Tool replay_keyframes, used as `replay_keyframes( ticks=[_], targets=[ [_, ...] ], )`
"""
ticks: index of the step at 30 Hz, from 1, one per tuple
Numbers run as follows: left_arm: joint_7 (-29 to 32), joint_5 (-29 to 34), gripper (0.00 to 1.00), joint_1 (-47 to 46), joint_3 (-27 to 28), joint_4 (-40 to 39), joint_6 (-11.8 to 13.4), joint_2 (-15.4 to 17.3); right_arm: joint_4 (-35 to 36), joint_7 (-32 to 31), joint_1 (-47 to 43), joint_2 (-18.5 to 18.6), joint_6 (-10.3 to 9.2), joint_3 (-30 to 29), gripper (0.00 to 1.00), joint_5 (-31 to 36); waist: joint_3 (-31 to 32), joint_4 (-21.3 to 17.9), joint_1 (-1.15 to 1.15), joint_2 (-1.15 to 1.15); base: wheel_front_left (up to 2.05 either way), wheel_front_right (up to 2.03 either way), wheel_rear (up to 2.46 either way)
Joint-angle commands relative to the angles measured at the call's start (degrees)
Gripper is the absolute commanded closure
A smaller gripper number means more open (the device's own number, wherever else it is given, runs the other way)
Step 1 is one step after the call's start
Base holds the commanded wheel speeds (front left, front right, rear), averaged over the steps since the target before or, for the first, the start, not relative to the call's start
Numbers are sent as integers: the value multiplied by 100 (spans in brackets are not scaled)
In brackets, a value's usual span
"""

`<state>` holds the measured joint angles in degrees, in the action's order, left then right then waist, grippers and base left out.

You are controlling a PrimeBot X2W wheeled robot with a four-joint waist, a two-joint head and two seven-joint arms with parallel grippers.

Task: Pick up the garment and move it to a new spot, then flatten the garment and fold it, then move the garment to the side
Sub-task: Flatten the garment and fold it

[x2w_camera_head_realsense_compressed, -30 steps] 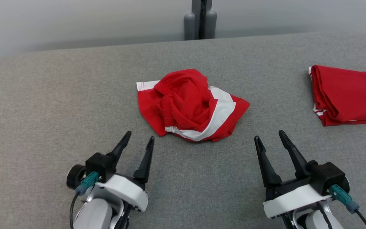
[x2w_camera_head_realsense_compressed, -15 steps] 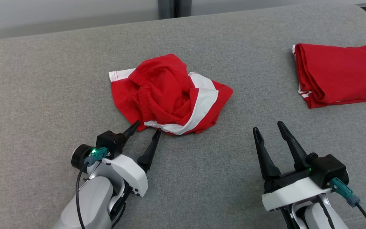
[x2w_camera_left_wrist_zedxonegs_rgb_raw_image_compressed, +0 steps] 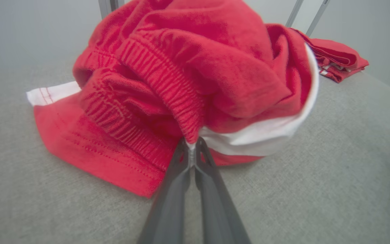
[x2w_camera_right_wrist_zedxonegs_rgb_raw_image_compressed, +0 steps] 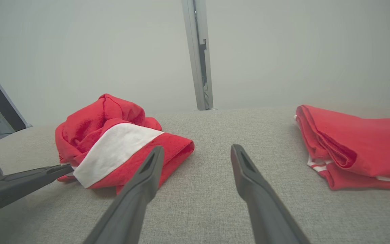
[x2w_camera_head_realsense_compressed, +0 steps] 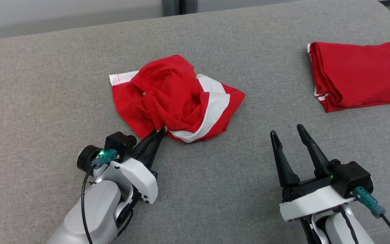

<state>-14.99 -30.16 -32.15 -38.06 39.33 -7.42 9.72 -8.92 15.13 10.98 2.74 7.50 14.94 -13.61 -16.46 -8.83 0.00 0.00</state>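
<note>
1. Garment [x2w_camera_head_realsense_compressed: 176, 98]: a crumpled red heap near the middle of the grey padded surface [x2w_camera_head_realsense_compressed: 46, 84]. It is soft knit with a ribbed, gathered elastic band, a broad white stripe and a stitched white hem corner poking out at the far left.
2. Left gripper [x2w_camera_head_realsense_compressed: 159, 132]: the fingers are pressed together on the heap's near edge, pinching a small tip of cloth where the ribbed band meets the white stripe. The left wrist view shows only a sliver of cloth between the fingertips.
3. Risk: the bite looks thin, so a quick lift could pull the cloth free.
4. Risk: probably only one layer is caught. If so, the heap would unroll and trail, dragging on the textured upholstery instead of rising cleanly.
5. Risk: the elastic band may stretch before the bulk follows, which makes the carry hard to judge.
6. Right gripper [x2w_camera_head_realsense_compressed: 285, 129]: fingers spread wide and holding nothing, near the heap's right side but apart from it.
7. Folded red piece [x2w_camera_head_realsense_compressed: 357, 76]: flat and neat, at the far right, well apart from the heap. A careless placement could disturb it.
</note>
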Motion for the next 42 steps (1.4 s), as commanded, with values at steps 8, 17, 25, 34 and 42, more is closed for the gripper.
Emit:
replay_keyframes(
  ticks=[8,17,25,34,42],
  targets=[
    [-18,-928,100,-310,-441,-938,-11,162,-45,8,-63,35,-1,-13,0,-77,269,-37,0,0,0,0,0],
    [462,-1873,100,-1460,-782,-1921,-11,249,-125,8,-155,36,-1,111,0,-220,629,-391,0,0,0,0,0],
    [521,-2111,100,-2565,-775,-1758,-11,-123,-186,8,-248,34,0,98,0,-207,804,-609,0,0,0,0,0],
    [527,-2479,100,-1579,-1329,-1995,-11,397,-51,8,-341,34,-1,-147,0,-51,657,-252,0,0,0,0,0],
    [462,-2686,100,-246,-1633,-2488,47,1329,-33,8,-395,35,0,-281,0,79,565,188,0,0,0,0,0]
  ],
)
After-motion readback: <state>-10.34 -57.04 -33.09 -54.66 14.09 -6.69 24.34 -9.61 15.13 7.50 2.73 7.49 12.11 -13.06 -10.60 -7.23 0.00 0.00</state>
